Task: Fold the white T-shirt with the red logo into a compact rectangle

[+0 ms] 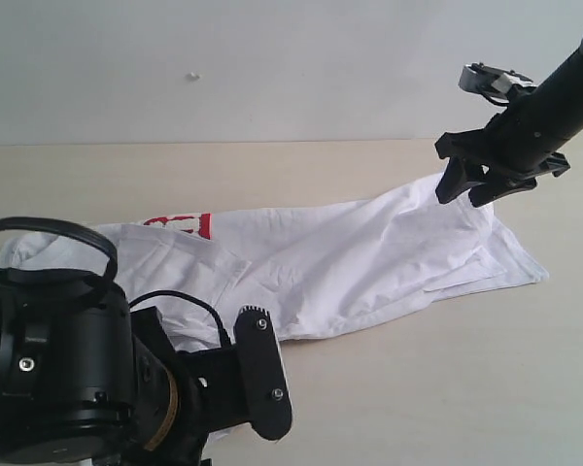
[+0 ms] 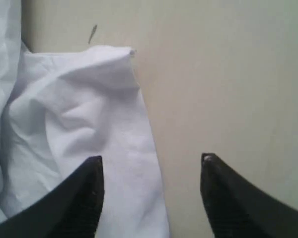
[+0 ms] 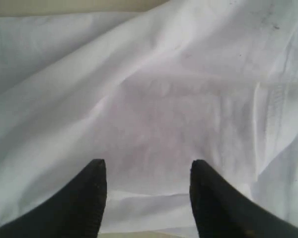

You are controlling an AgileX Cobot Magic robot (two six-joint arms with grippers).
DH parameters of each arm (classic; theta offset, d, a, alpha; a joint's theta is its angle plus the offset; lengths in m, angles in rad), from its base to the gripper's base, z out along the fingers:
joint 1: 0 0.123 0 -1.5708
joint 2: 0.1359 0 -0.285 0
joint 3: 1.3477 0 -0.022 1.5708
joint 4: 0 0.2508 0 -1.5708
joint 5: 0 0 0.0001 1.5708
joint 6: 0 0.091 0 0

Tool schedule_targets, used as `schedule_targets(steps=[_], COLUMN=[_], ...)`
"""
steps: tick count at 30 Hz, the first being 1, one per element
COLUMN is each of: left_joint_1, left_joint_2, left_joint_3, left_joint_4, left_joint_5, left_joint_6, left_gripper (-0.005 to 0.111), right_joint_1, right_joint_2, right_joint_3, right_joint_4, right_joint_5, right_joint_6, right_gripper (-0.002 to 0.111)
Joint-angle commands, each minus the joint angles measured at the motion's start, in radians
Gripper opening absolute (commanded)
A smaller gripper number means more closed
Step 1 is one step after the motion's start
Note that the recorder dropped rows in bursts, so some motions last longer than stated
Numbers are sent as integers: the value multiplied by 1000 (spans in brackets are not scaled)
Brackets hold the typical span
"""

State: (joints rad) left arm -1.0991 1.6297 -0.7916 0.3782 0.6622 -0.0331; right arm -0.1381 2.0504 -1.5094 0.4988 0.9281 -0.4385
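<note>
Soft even light, wrist cams blurry

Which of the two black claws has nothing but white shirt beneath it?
The right gripper: only the white T-shirt shows between its open jaws. The left gripper straddles the shirt's edge, with bare table under one side.

The exterior camera looks from the near left toward the far wall, while 2 wrist cameras face down, close over the shared white T-shirt (image 1: 369, 257).

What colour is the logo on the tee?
The red logo is red with white, only partly visible on the white T-shirt. Best in the exterior view.
</note>
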Motion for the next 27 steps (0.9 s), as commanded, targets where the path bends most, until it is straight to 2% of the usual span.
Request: schedule_targets(steps=[1,5,8,11,21,27], left_joint_1=[-6,-6,-8,-8,-8,3], left_joint_2=[-15,-15,24,51,163,188], left_joint_3=[-2,-2,-2,-2,-2,-14], left_joint_4=[29,68,132,114,79,141], left_joint_5=[11,13,18,4,-3,4], left_joint_6=[-35,-45,-82,-82,-75,-86], left_gripper=[55,52,45,39,39,39], right_joint_1=[-2,-2,-2,-2,-2,-2], right_joint_2=[-15,-15,-15,-15,-15,-15], right_joint_3=[-8,-8,-8,-8,-8,-8], right_joint_4=[7,7,7,7,17,21], right_joint_5=[15,12,-18,-32,-30,-15], right_joint_6=[-6,-6,-6,-6,-6,-6], right_gripper=[50,50,50,50,50,50])
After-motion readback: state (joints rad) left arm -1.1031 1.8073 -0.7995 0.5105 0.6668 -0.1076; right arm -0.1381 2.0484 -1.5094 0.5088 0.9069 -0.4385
